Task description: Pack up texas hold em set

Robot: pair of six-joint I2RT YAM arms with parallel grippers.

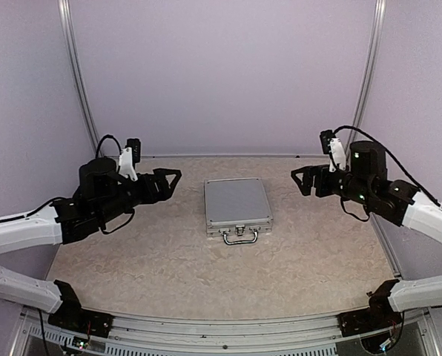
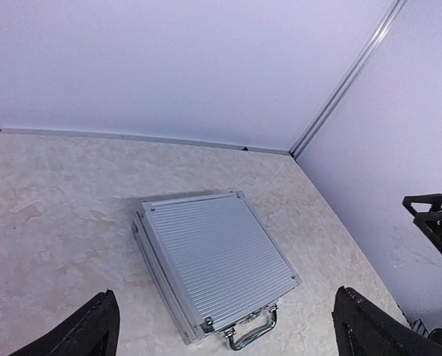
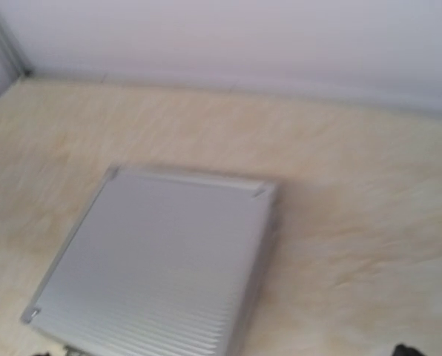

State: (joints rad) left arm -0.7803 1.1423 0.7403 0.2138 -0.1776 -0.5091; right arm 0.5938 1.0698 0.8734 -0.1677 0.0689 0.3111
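The shut silver case (image 1: 237, 205) lay flat, handle (image 1: 240, 236) on its near edge, with the left gripper (image 1: 173, 185) off its left flank and the right gripper (image 1: 298, 183) off its right, both spread, empty and about equally near.

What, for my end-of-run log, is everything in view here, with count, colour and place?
case: one, ribbed silver, lid shut, lying flat mid-table between the two grippers, touched by neither
handle: one, bare metal, on the case's near edge, facing the arm bases
table: one, mottled beige top, under the case
walls: pale lilac, enclosing the far side and both flanks
left gripper: one, black, open, raised off the table to the left of the case
right gripper: one, black, open, raised off the table to the right of the case
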